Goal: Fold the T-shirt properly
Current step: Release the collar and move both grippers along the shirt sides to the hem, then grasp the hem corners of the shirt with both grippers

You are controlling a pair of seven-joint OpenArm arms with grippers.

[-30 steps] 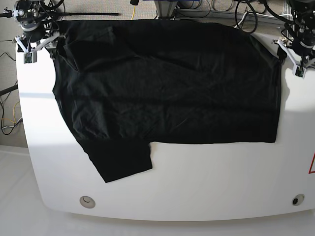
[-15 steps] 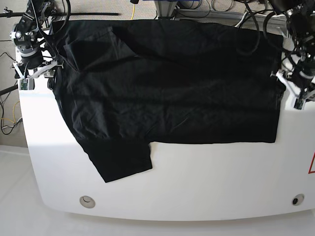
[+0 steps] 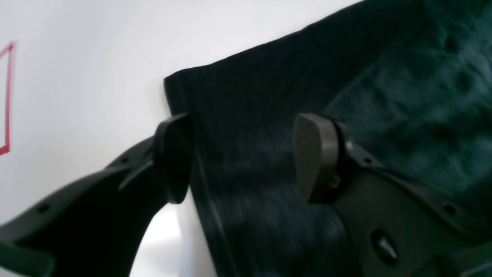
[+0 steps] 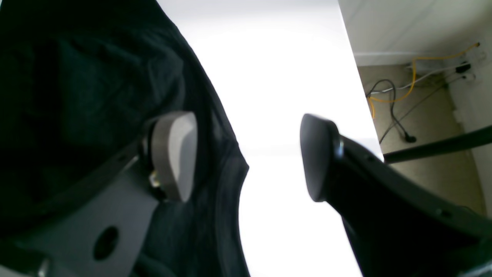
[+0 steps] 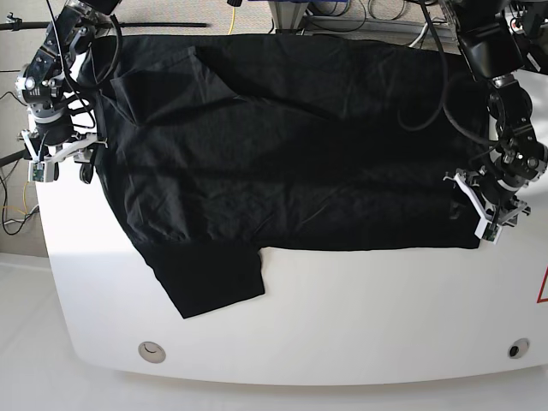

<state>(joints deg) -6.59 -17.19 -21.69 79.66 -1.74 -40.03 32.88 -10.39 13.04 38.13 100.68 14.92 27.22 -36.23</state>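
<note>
The black T-shirt covers the upper table — soft, light, floppy — so each released claw, left gripper and right gripper, should pinch its side hem.

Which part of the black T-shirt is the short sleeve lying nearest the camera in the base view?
On the white table, the T-shirt covers most of the far half. Its sleeve is the only flap jutting past the straight near edge, at the shirt's near-left corner.
</note>
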